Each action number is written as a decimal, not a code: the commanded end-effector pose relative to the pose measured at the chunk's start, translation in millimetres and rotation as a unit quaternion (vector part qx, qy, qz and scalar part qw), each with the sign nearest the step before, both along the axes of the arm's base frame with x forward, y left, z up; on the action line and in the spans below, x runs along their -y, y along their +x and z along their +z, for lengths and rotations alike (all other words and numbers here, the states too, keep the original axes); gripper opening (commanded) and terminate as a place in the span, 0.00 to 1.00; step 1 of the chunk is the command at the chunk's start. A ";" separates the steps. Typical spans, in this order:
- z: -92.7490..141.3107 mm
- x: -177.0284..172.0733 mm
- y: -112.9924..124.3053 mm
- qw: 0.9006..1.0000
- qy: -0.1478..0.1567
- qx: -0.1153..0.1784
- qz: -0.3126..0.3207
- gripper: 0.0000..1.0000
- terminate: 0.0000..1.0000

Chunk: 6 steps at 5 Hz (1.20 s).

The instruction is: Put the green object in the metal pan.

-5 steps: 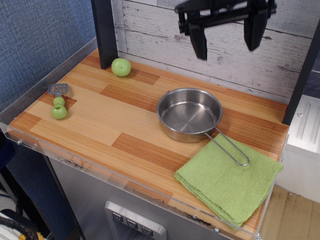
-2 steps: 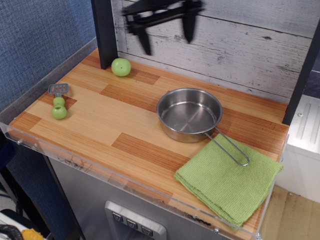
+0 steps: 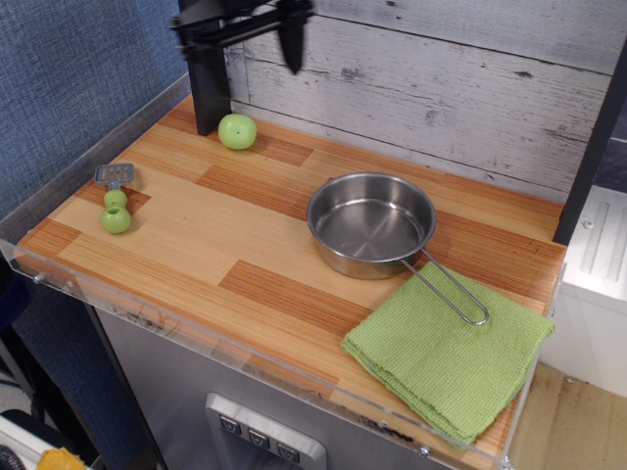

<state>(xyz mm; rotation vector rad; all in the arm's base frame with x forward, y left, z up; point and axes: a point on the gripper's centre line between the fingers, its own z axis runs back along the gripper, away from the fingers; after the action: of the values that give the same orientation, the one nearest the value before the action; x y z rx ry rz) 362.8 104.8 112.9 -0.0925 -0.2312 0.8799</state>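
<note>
Our gripper [image 3: 247, 37] had swept left along the far wall: a second earlier it hung high above the far right of the counter, a moment later it was over the middle of the wall, and at this point it stood at the top of the picture nearly above the green object [image 3: 237, 131]. Its fingers [image 3: 292, 47] were spread wide and held nothing; the right one showed dark against the white planks, while the left one merged with the black post [image 3: 208, 83] behind it, so we could not trace its tip. Below and a little nearer, the green object sat on the wooden counter [image 3: 196, 245] in the far left corner, just beside the foot of that post, where it had been in both earlier pictures. The metal pan [image 3: 370, 224] stood well apart to the right, empty, its wire handle reaching near-right over the edge of the green cloth [image 3: 448, 357]. The small spatula [image 3: 115, 199] lay near the left edge, untouched. We judged that the sideways travel was almost done and that the descent had already begun. The post stood close to the object, so we expected the lowering fingers to need care on that side.
</note>
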 end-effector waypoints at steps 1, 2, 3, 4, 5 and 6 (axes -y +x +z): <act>-1.3 -31.6 14.2 0.997 0.045 0.053 -0.015 1.00 0.00; -7.1 -35.0 24.9 0.994 0.074 0.058 -0.050 1.00 0.00; -13.6 -38.1 29.1 0.993 0.084 0.067 -0.049 1.00 0.00; -27.0 -39.5 29.1 0.995 0.077 0.052 -0.046 1.00 0.00; -40.3 -40.7 26.3 0.996 0.071 0.042 -0.031 1.00 0.00; -53.9 -43.4 25.8 0.997 0.070 0.030 -0.029 1.00 0.00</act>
<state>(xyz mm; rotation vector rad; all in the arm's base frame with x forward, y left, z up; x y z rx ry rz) 387.6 142.1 37.6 0.0038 -0.2878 0.8018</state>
